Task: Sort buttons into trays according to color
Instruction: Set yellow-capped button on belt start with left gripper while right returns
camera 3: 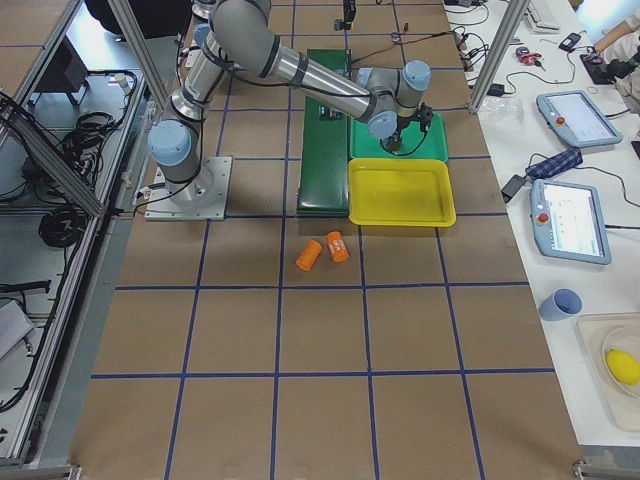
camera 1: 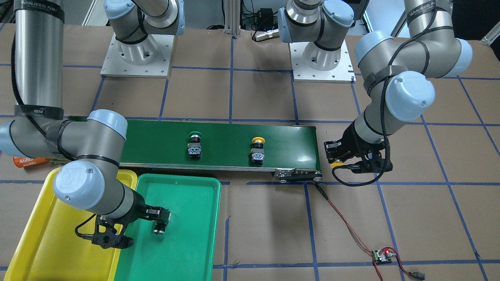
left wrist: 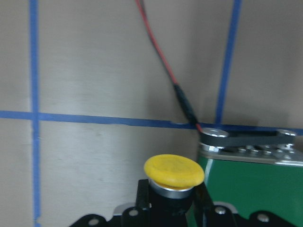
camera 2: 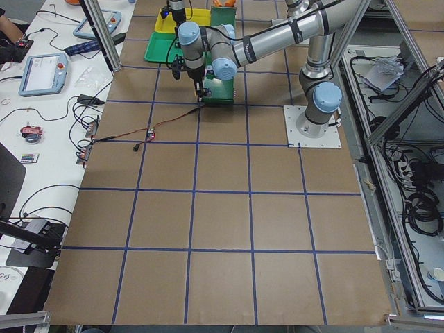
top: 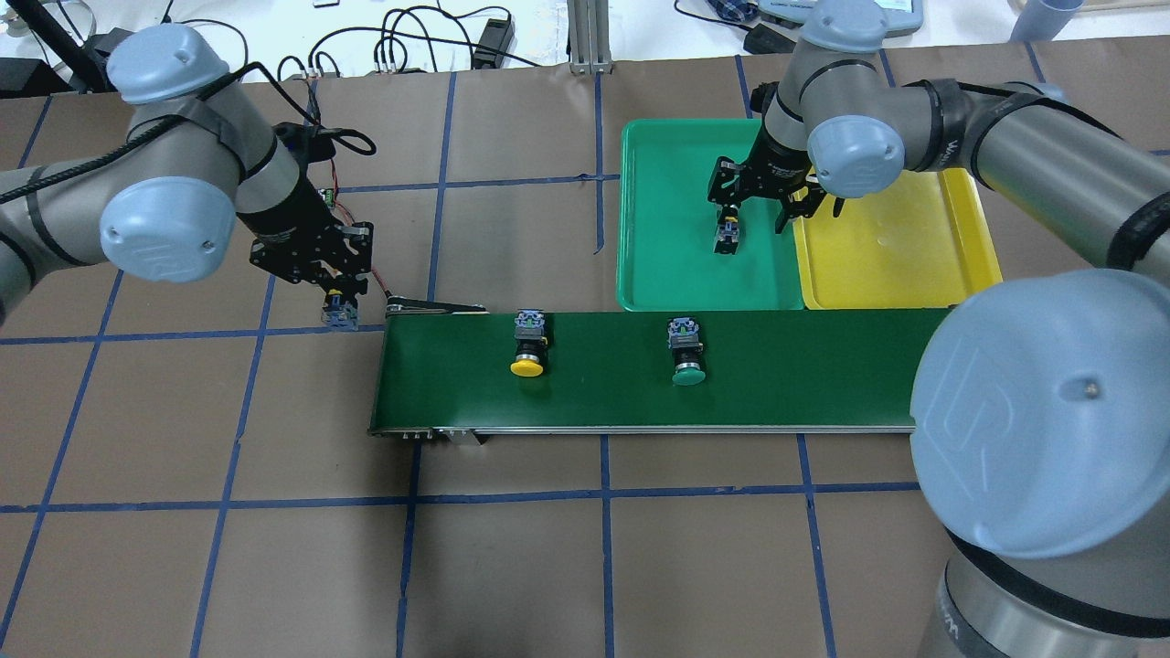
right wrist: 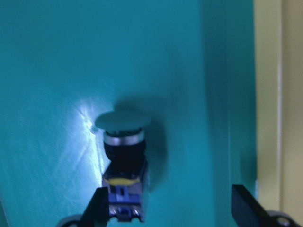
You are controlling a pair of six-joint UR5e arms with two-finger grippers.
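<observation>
Left gripper (top: 339,302) clamped on yellow button (left wrist: 173,171), just beside left end of conveyor belt (top: 823,384). Right gripper (top: 757,217) wide apart over green tray (top: 667,265); green button (right wrist: 122,142) lies inside, beside one finger. Yellow tray (top: 914,274) just right of it.

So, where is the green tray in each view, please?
Front-facing: green tray lower left, beside the yellow tray.
Overhead: green tray upper right of centre.
Exterior left: green tray top, left of centre.
Exterior right: green tray upper centre, above the yellow tray.
Left wrist: not in it.
Right wrist: green tray fills most of it.
Shared landmark: the yellow tray alongside it.
</observation>
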